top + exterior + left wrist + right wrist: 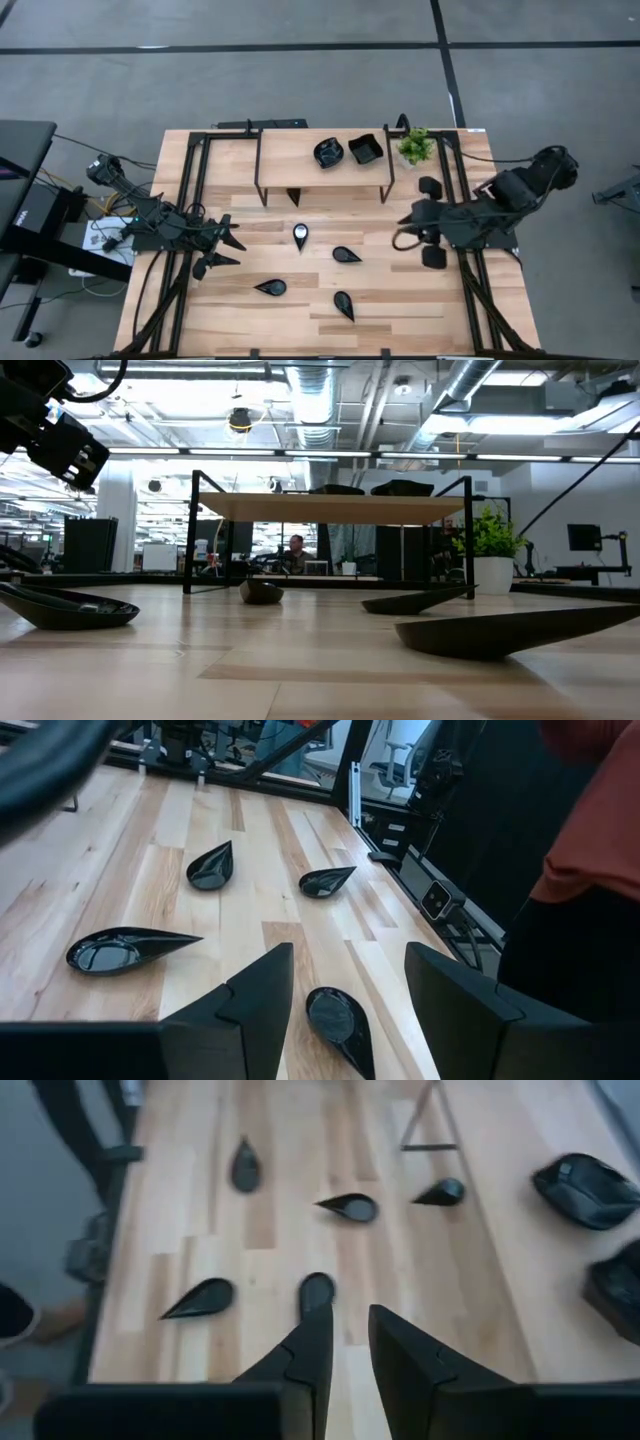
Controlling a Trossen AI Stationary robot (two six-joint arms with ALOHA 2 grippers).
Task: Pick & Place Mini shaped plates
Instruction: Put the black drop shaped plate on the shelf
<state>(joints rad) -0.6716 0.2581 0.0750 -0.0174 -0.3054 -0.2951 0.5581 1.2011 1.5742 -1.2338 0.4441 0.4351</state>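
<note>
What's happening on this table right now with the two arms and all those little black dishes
Neither arm holds anything. The left gripper hovers open at the table's left side, facing five teardrop plates lying loose on the wood; the nearest one sits just ahead of its fingers. The right gripper moves empty at the right side, fingers narrowly parted. Two more plates, a scalloped round one and a square one, sit on the raised shelf, beside a small potted plant.

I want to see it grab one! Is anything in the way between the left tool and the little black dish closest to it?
Nothing visible is. The left tool is open above bare wood, and the nearest teardrop plate lies apart from it on the table with only empty boards between them. The other teardrop plates sit farther off.
</note>
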